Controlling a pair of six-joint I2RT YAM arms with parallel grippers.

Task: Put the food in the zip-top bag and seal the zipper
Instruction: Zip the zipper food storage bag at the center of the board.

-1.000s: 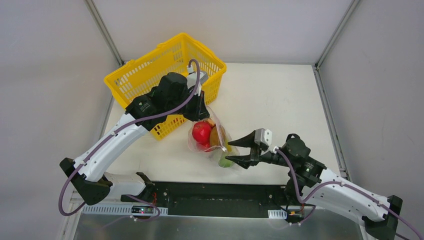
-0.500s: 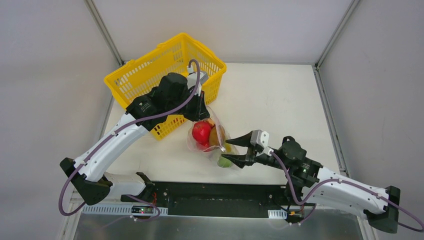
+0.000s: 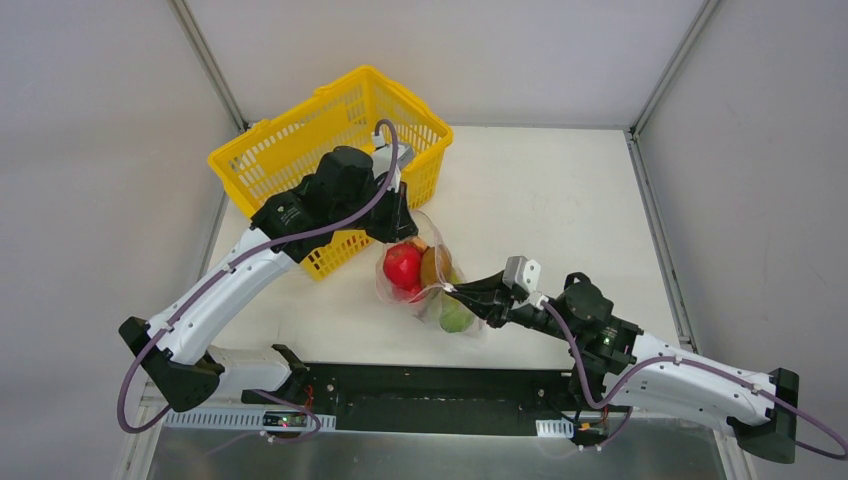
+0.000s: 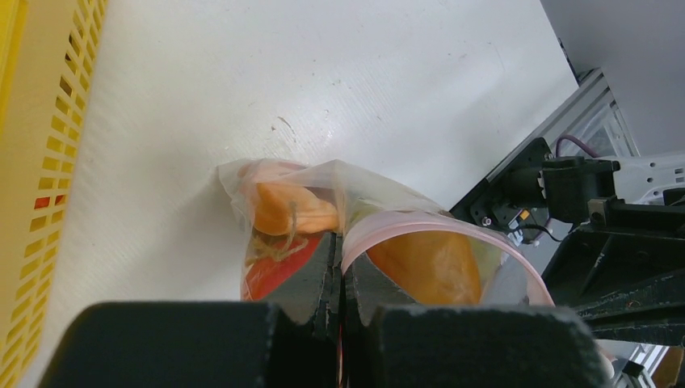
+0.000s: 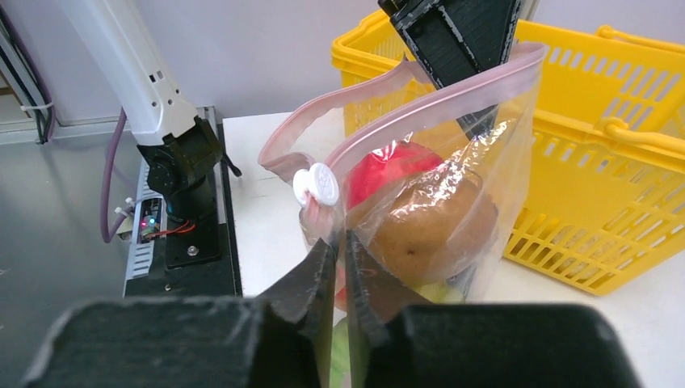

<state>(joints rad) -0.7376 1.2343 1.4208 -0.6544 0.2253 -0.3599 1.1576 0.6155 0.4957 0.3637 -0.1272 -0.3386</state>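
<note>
- While being held up by its mouth edge over the white counter [image 3: 540, 200], standing upright between the two arms: zip-top bag [image 3: 430, 290], just beside the near wall of the yellow basket [image 3: 275, 160].
- Clamping the far end of the zipper [image 5: 436, 109] with the left fingers [image 4: 311, 279], which are pressing tightly together on the pink strip.
- Pinching the near side edge of the bag with the right fingers [image 5: 313, 279], which are closing almost together on the clear film just below the white slider [image 5: 319, 186].
- Carrying the food [image 5: 436, 226] inside the bag: a red piece sitting highest, a brown rounded piece lying in front of it, and something green resting at the bottom.
- Showing an orange piece as well, through the film in the left wrist view.
- Gaping along the mouth, with the two pink lips of the zipper bowing apart between the slider and the left fingers.
- Sitting at the near end of the zipper, next to the right fingers: the slider.
- Sagging under the load; not possible to tell whether the bottom of the bag is touching the counter.
</note>
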